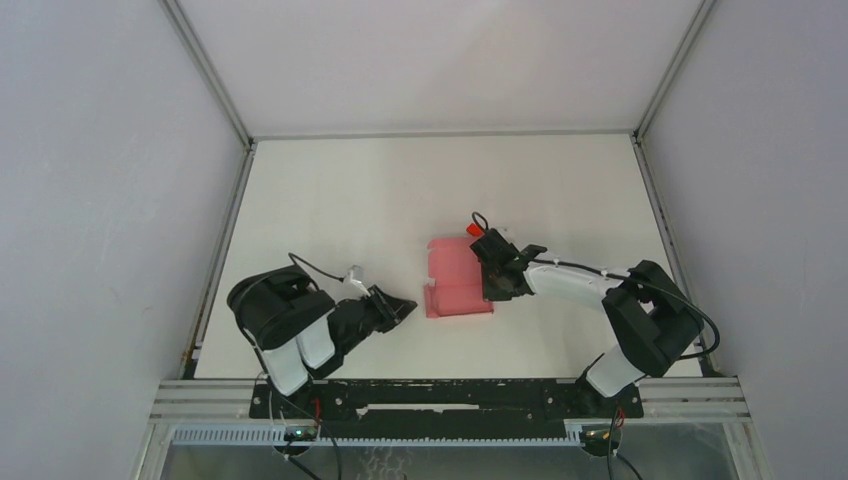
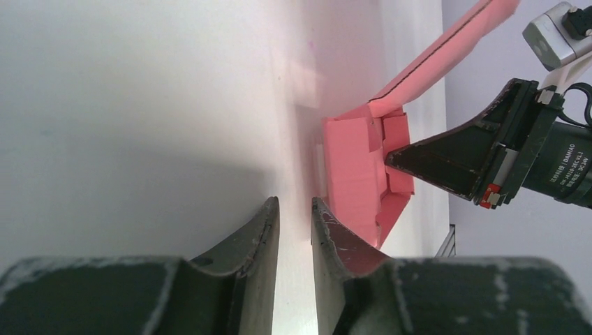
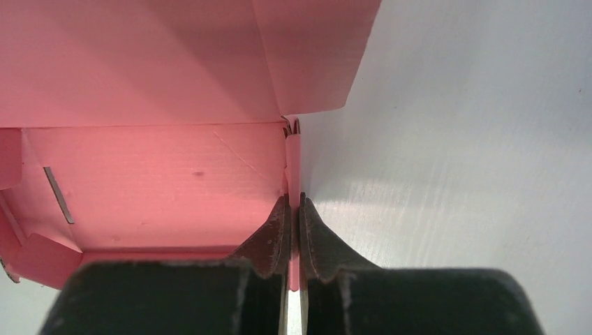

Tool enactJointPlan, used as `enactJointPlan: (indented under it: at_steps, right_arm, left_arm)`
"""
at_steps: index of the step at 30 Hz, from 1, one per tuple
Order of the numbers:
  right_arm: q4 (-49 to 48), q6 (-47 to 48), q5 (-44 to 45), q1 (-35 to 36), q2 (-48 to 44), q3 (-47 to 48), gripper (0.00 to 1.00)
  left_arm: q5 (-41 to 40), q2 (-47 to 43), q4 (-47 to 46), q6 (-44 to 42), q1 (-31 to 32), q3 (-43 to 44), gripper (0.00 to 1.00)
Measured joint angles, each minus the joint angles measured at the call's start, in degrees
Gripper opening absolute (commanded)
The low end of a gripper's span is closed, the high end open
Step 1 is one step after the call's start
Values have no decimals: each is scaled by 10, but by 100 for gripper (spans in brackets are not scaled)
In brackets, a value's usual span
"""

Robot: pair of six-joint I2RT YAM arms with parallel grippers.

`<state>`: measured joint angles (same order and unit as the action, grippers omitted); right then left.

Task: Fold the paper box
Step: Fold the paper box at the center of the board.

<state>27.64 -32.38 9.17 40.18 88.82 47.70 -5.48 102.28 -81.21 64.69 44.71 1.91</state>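
Paper box (image 3: 153, 174) wall in right hand (image 3: 294, 204) pinch, clear only from wrist view.

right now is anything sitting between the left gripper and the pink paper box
Nothing visible does. Only bare table lies between the left gripper and the paper box, which sits just to its right. The right gripper pinches a wall on the box's opposite side, out of that path.

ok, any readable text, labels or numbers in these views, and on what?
"DAMIAO": on the black motor housing at the right arm's wrist, printed sideways in the left wrist view.
A smaller line of print beside it: too small to read.
On the paper box: no print visible.
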Motion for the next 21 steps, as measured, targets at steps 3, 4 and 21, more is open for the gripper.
enactJointPlan:
  at_steps: [3, 4, 21]
  right_arm:
    - [0, 0, -3, -4, -2, -1, 0]
    - [0, 0, -4, -5, -4, -1, 0]
    - [-11, 0, -18, 8, -14, -4, 0]
  left_arm:
    - [-3, -14, 9, -2, -9, -11, 25]
    - [-3, -14, 10, -2, -10, -11, 24]
    - [13, 23, -2, -2, -14, 19, 21]
